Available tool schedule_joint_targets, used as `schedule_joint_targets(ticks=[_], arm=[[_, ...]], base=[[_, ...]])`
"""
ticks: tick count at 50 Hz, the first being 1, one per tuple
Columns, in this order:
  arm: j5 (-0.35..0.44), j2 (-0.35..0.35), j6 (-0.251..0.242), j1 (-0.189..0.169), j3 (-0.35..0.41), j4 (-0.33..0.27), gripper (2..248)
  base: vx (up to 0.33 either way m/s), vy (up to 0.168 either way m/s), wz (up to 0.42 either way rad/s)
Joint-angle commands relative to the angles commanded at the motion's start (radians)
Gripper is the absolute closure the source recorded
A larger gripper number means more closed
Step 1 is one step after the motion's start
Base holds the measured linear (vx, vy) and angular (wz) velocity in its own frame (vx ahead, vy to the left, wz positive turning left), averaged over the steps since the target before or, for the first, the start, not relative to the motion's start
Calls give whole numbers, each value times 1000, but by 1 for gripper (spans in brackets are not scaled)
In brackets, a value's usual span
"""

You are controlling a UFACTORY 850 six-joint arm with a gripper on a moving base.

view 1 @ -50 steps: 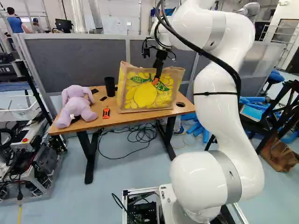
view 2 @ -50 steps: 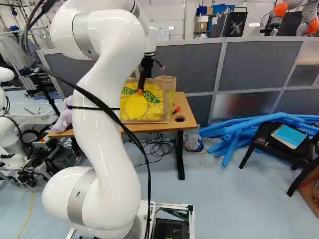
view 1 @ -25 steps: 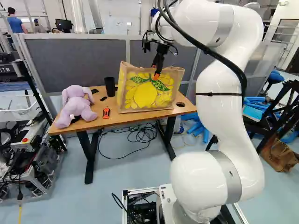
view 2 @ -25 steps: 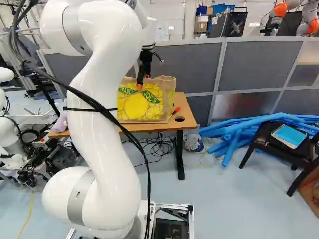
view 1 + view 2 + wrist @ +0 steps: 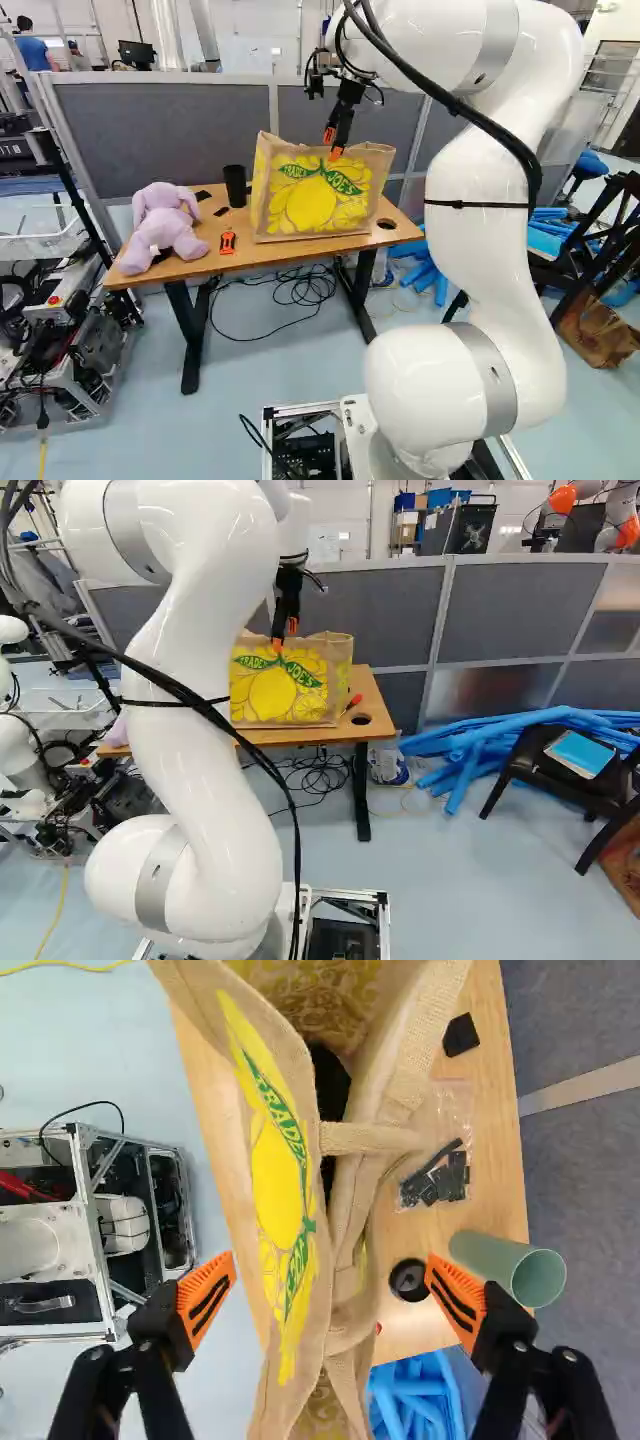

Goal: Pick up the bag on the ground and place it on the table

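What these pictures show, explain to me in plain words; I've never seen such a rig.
The machine is a white robot arm on a moving base, with a black two-fingered gripper. Two views look ahead from the base, behind the arm, one from each side; the third looks along the gripper from the wrist. On the wooden table stand a bag with a lemon print and a dark cup; a purple plush toy sits at one end. Nothing is held: the fingers stand wide apart, with the bag's top showing between them.

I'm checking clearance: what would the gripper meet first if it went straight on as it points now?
Probably the bag, whose top lies ahead between the open gripper's fingers; how near is hard to judge.
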Motion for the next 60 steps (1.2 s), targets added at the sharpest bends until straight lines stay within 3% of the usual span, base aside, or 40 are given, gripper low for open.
schedule_joint_targets(ticks=[25, 60], arm=[[0, 47, 0, 0, -15, 0, 3], [0, 49, 0, 0, -15, 0, 3]], base=[[0, 0, 0], [-2, -1, 14]])
